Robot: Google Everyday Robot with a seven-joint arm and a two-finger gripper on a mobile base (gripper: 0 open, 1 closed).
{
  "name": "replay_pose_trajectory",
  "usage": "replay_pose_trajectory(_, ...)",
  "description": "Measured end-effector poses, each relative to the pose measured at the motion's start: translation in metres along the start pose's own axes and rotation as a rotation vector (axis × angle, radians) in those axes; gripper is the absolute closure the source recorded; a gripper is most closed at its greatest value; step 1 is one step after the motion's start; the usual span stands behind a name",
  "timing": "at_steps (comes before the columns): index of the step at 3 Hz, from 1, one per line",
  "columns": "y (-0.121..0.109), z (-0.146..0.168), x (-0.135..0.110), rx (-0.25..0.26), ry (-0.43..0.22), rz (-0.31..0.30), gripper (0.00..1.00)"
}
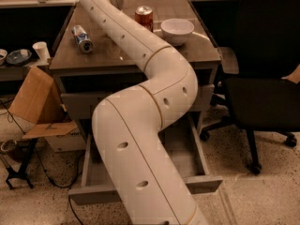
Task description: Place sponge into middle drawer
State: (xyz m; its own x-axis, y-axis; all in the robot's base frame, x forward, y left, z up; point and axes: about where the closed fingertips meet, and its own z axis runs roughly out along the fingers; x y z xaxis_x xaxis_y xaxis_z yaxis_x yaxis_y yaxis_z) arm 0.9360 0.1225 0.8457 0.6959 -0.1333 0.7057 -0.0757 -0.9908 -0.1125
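The sponge is hidden or out of view. The middle drawer (204,183) is pulled wide open below the table; my white arm (140,125) covers most of its inside. The similar grey drawer (77,103) just above it is closed. My arm reaches over the table top towards its far left end. The gripper is out of view, hidden behind the arm, low over the table top.
On the brown table (206,50) stand a red soda can (144,17) and a white bowl (177,30), and a silver-blue can (82,38) lies on its side. A black office chair (265,74) stands to the right. A cardboard box (33,97) and a white cup (41,50) are to the left.
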Motion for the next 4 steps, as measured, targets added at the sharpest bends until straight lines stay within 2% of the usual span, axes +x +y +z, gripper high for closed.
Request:
replay_pose_trajectory(1,0.006,-0.012,0.008,0.024,0.002,0.021,1.0)
replay_pose_trajectory(2,0.009,-0.034,0.021,0.104,0.011,0.049,1.0)
replay_pose_trajectory(3,0.003,-0.066,0.033,0.244,0.029,0.075,1.0)
replay_pose_trajectory(4,-0.008,-0.103,0.033,0.379,0.039,0.083,1.0)
